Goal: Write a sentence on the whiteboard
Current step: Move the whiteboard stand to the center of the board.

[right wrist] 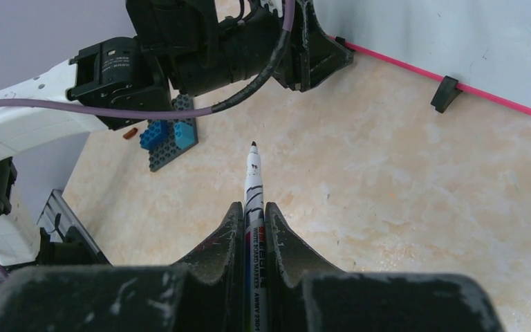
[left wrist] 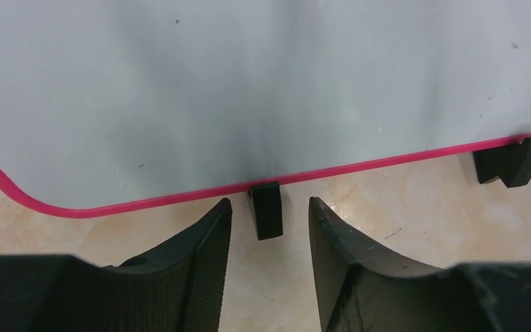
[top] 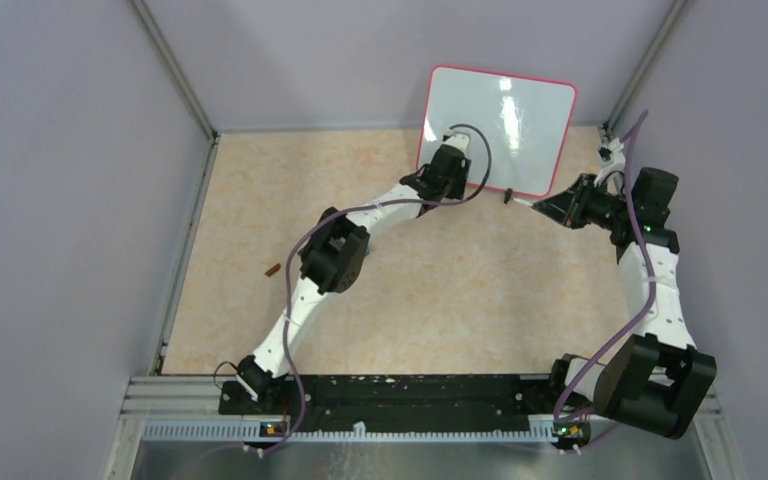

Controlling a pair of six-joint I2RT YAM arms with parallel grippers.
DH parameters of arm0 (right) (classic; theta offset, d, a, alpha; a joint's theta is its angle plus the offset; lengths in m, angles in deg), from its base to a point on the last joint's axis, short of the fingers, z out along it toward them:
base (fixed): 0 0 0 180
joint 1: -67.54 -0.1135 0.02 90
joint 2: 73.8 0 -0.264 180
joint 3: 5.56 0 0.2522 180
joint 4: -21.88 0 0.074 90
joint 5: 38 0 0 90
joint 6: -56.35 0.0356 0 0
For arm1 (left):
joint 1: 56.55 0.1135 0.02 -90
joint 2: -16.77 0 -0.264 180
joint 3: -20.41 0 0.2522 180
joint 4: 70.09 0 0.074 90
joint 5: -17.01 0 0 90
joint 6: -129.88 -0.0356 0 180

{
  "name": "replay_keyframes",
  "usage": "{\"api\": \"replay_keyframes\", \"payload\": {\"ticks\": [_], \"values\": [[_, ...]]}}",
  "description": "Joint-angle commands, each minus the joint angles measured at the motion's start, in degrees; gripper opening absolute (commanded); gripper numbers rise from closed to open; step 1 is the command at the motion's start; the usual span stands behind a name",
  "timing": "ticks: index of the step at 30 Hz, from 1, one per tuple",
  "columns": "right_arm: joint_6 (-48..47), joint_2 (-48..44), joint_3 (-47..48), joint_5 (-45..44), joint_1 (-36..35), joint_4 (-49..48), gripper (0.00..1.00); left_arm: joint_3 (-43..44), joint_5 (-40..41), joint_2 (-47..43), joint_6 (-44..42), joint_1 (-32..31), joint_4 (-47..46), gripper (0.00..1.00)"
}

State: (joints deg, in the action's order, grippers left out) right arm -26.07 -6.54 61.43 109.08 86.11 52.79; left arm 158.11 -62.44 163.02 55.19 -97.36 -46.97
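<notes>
Clamps marker (right wrist: 253,180) in right gripper (right wrist: 252,228) near whiteboard (right wrist: 456,34). Straddles its foot (left wrist: 268,221), left gripper (left wrist: 269,207) parted. Calls for bracing before writing.

A robotics laboratory test cell is shown. The worktop (top: 440,300), finished in a beige stone pattern, is enclosed on three sides by plain grey panels (top: 60,200) held in bare aluminium posts (top: 173,65). Two white-and-black robot arms, the left arm (top: 300,310) and the right arm (top: 660,290), are bolted to a black mounting bar (top: 400,395) on a slotted metal rail (top: 360,428) at the near edge. Purple cables (right wrist: 110,111) are strung loosely along them. A small block of toy bricks (right wrist: 169,138) is seen on the surface.
</notes>
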Motion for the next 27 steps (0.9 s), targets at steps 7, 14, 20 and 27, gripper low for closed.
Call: {"api": "replay_keyframes", "payload": {"ticks": [7,14,20,27], "values": [[-0.89,0.33,0.11,1.37,0.74,-1.71,0.00,4.29,2.91,1.72,-1.43,-0.84,-2.87,0.33],[-0.96,-0.04,0.11,1.28,0.68,-1.64,0.00,-0.09,8.25,-2.84,0.46,-2.24,-0.68,0.05],[-0.71,-1.05,0.24,1.98,0.67,-1.92,0.00,-10.31,13.09,-11.47,4.25,-4.38,1.78,0.00],[-0.01,-3.75,0.06,5.16,0.76,-3.08,0.00,-19.64,13.49,-17.98,13.70,-5.31,11.38,0.00]]}}
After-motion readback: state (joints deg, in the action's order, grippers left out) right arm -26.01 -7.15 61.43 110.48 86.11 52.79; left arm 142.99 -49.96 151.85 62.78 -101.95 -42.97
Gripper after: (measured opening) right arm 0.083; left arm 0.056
